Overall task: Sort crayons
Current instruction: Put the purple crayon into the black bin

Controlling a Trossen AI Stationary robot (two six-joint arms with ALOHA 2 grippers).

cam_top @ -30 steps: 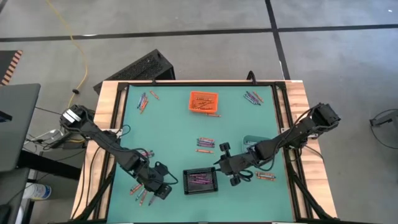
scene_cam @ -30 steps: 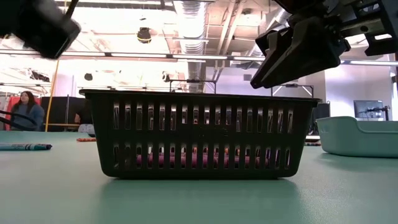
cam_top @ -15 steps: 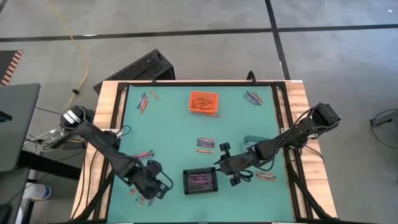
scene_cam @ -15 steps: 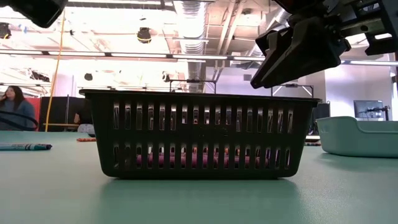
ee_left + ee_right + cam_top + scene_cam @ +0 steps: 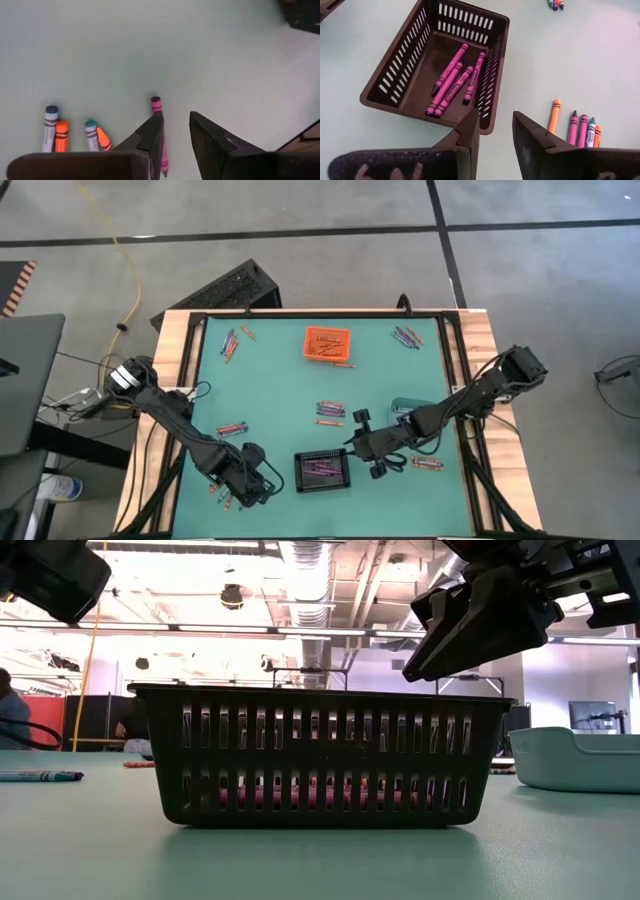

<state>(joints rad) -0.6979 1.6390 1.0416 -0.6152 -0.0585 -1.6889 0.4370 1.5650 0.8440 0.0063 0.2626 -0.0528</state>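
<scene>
Four pink crayons (image 5: 454, 80) in black bin (image 5: 395, 75), R wrist only; both tools part-open, empty.

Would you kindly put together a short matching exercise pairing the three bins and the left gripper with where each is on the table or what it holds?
Things:
1. black bin
2. orange bin
3. teal bin
4. left gripper

Descriptions:
A. holds orange crayons, at the table's far middle
B. mostly hidden under the right arm in the high view
C. holds four pink crayons
D. over a loose pink crayon near the table's front left

Pairs: 1-C, 2-A, 3-B, 4-D
</scene>
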